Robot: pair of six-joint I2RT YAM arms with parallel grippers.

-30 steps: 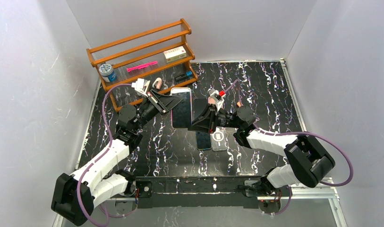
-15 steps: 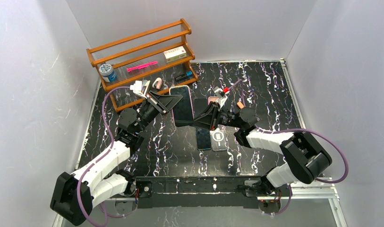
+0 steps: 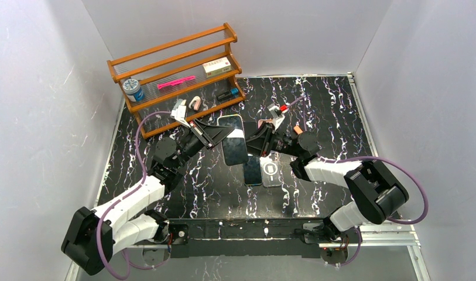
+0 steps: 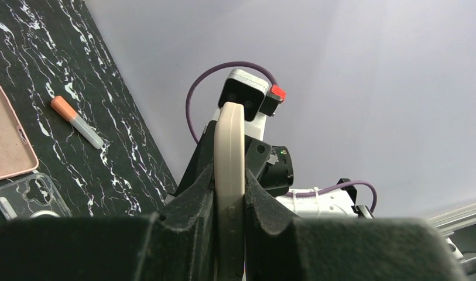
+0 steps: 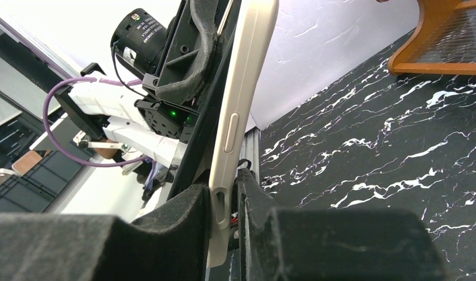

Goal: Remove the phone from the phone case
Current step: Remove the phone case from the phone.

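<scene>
The phone (image 3: pixel 235 149) hangs tilted above bare table (image 3: pixel 194 187), a wooden rack (image 3: pixel 177 70) close behind the left gripper (image 3: pixel 223 132). Both arms reach inward, the left gripper clamped on one long edge and the right gripper (image 3: pixel 251 143) at the opposite one, not clamped on it.

No text can be read. Print on the small cream cardboard box (image 3: pixel 216 67) and white lettering on the black cylindrical motor housing (image 5: pixel 139 28) are too small.
</scene>
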